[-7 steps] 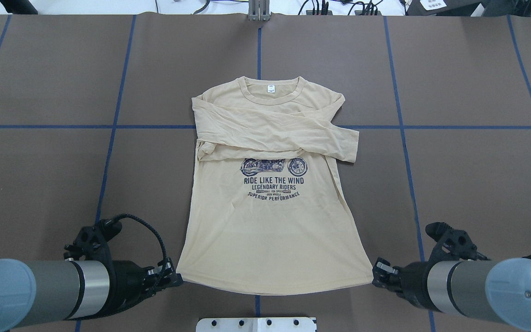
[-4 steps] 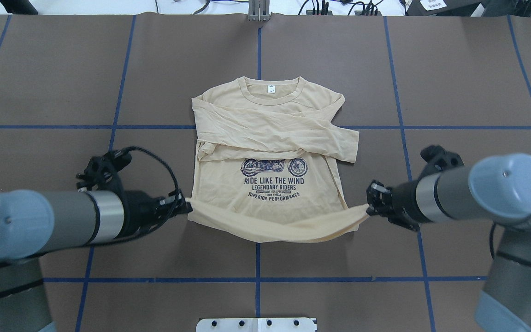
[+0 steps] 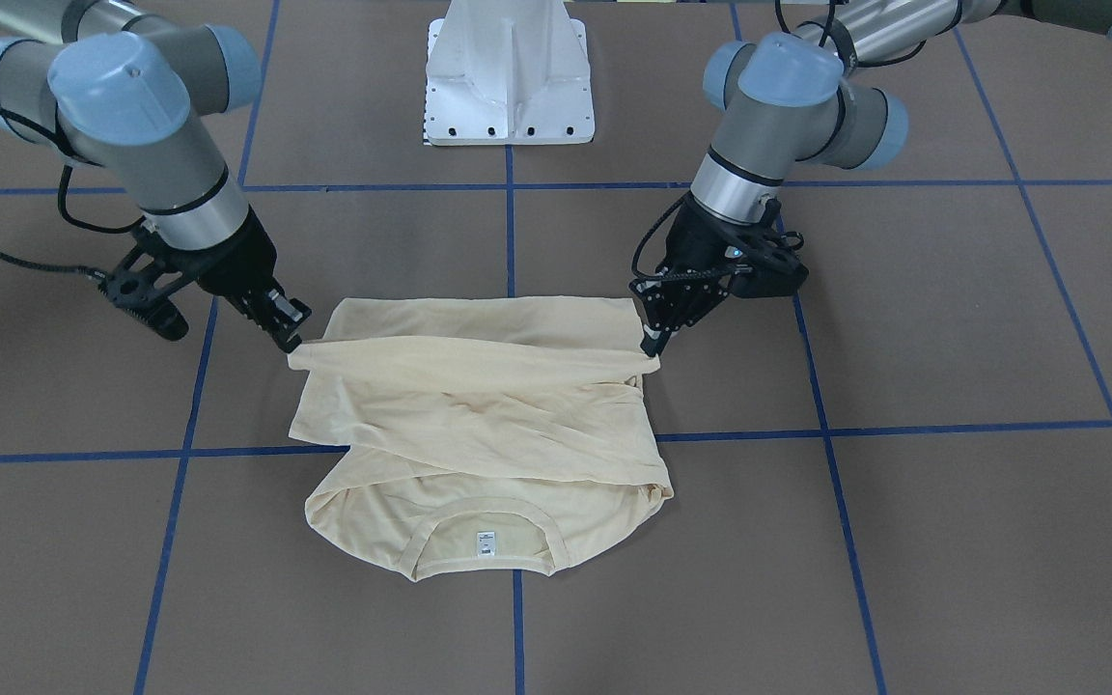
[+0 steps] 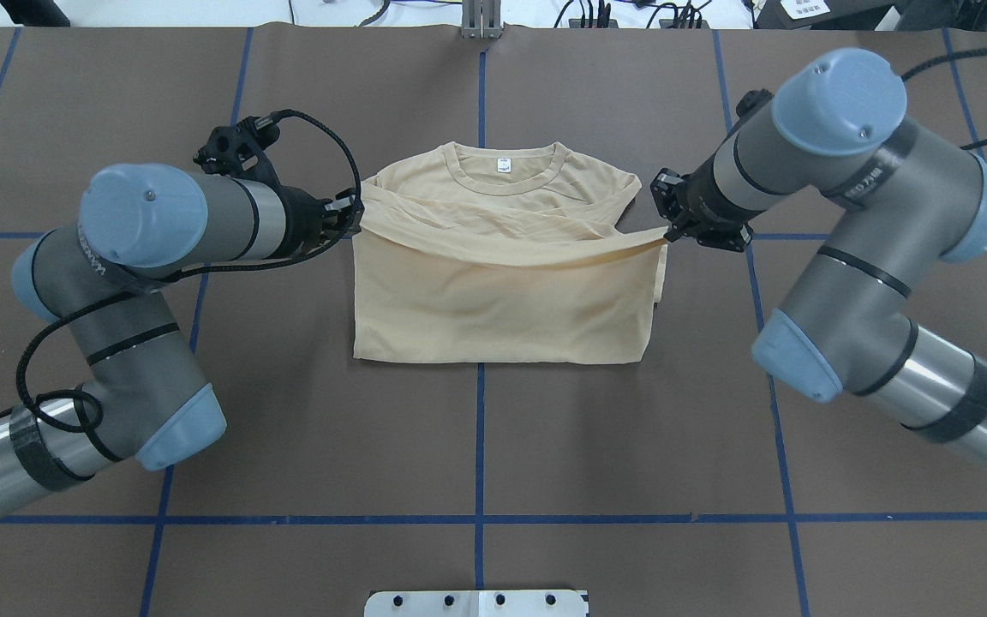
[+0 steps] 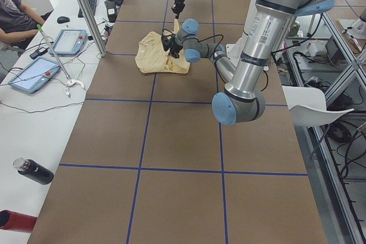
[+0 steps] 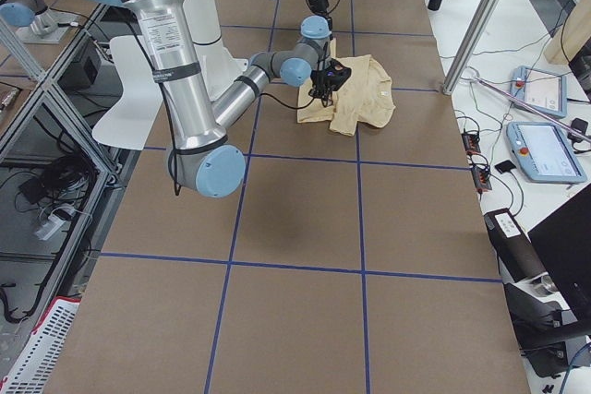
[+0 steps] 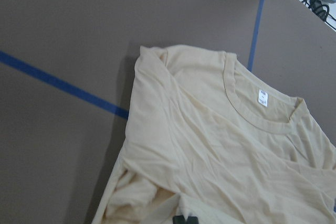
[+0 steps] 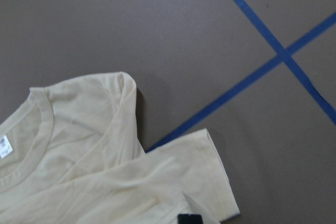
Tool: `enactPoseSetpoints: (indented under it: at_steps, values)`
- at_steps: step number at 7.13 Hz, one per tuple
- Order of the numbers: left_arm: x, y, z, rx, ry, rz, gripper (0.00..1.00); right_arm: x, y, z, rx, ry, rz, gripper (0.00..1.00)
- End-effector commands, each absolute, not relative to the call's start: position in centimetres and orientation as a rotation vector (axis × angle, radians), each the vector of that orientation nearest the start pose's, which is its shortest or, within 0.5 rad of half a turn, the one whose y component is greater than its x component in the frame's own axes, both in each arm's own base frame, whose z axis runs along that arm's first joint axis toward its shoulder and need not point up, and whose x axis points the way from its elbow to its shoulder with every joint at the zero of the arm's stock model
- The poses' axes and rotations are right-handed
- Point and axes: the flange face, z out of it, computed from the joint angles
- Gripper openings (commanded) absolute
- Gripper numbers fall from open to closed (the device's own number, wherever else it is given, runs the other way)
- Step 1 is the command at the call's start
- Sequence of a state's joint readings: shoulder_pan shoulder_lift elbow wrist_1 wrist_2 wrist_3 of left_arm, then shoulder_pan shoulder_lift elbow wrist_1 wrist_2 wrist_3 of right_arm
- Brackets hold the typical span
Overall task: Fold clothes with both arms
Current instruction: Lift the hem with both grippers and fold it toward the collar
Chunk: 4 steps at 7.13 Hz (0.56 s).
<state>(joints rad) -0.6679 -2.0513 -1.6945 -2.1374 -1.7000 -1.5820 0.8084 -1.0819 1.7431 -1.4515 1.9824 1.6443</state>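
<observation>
The cream-yellow T-shirt [image 4: 502, 300] lies mid-table, its lower half folded up over the chest; the print is hidden. The collar and white neck label [image 4: 503, 165] still show at the far end. My left gripper [image 4: 355, 214] is shut on the left hem corner, near the left shoulder. My right gripper [image 4: 669, 231] is shut on the right hem corner, near the right shoulder. The hem hangs taut between them, just above the folded sleeves. In the front-facing view the T-shirt [image 3: 479, 405] lies between the left gripper [image 3: 651, 346] and the right gripper [image 3: 291, 343]. Both wrist views show the collar end [image 7: 210, 145] [image 8: 94, 150].
The white pedestal base [image 3: 508, 72] stands at the robot's edge of the table. Blue tape lines [image 4: 481, 428] cross the brown table cover. A metal post [image 4: 481, 21] stands at the far edge. Tablets [image 5: 34, 75] and a black bottle [image 5: 34, 172] lie on the side bench.
Both grippers have carried the hem from the near edge toward the collar. The lower half now covers the print and part of the crossed sleeves.
</observation>
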Motion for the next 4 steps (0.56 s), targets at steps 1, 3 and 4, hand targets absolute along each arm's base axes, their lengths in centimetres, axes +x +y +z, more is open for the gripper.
enactPoseSetpoints:
  at_steps: [1,3,4]
  values:
    - [41.3,-53.1,27.1,0.314,1.125,-0.505,0.00,-38.7,-59.9,29.2,-0.055,-0.817,0.652,0.00]
    - [44.6,-56.4,26.7,0.303,1.087,-0.515,0.00,-40.7,-63.8,29.6,-0.046,-0.763,0.611,0.00]
    - [45.7,-57.4,28.3,0.300,1.075,-0.519,0.00,-42.1,-65.0,30.0,-0.043,-0.734,0.573,0.00]
